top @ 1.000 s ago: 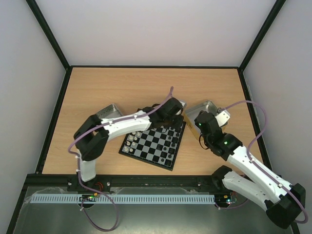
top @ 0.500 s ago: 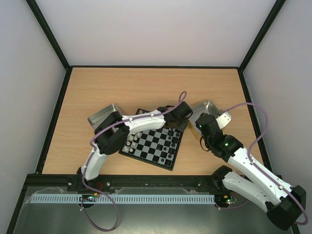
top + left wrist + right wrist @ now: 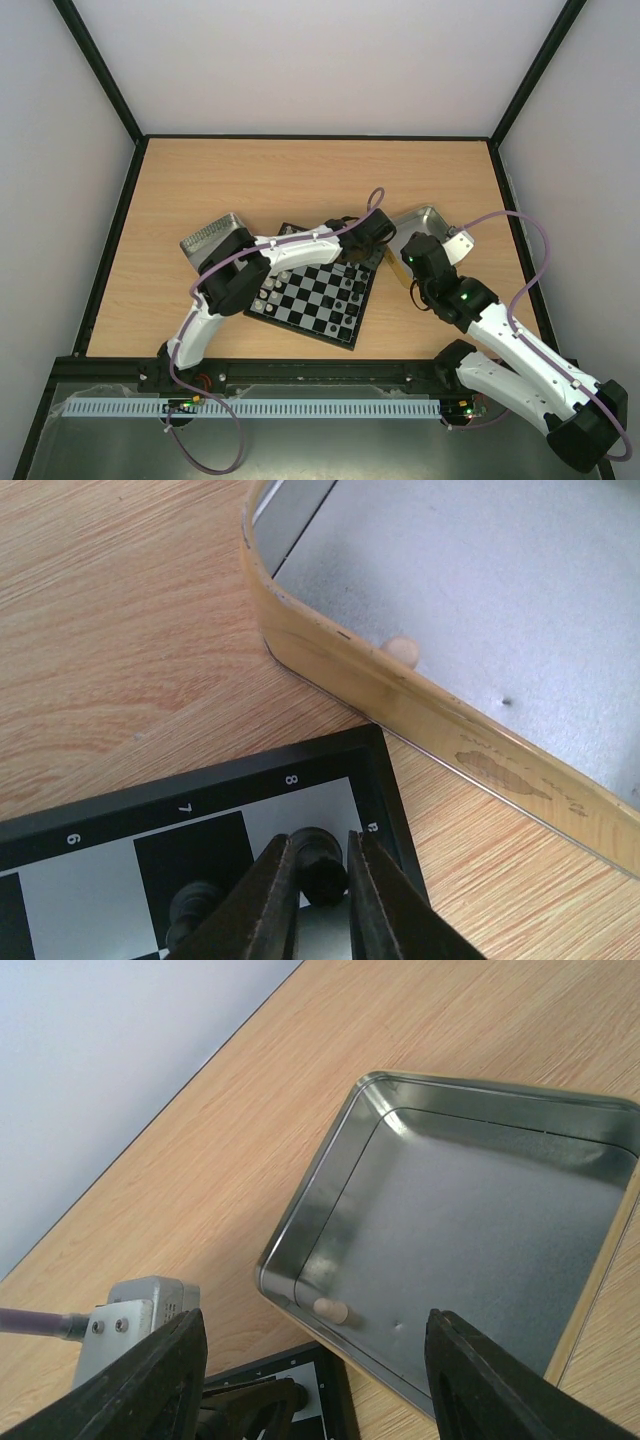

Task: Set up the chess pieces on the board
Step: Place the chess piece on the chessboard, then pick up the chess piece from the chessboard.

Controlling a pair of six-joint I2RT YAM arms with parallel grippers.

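At the bottom of the top view, the left arm (image 3: 240,275) and right arm (image 3: 500,330) rise from the near edge of the worktop (image 3: 300,180). Just beyond, the board (image 3: 320,300) lies a little left of frame centre. It is turned aslant to the worktop edges, its near side sloping down to the right. The chess pieces (image 3: 268,292) stand along its left and right sides. Since a second ago the left arm's elbow has swung right, baring more of the left tray (image 3: 208,236) at the board's upper left. The left end effector (image 3: 320,838) has shifted to the board's upper-right corner and has barely moved in the last half second. The right arm has kept its place. In the left wrist view the left end effector is clamped on a black piece (image 3: 320,872) at the pale corner square below the numeral 8. The piece looks upright, its long axis along the fingers; whether its foot touches the square cannot be told. A second black piece (image 3: 195,905) stands one square to frame left. Farther on, the right end effector (image 3: 312,1322) hangs with fingers spread wide, holding nothing, above the right tray (image 3: 470,1220). That tray lies just beside the board corner, with a strip of worktop between. A pale piece (image 3: 330,1310) lies on its side by the tray's near wall, its long axis left to right in the right wrist view.
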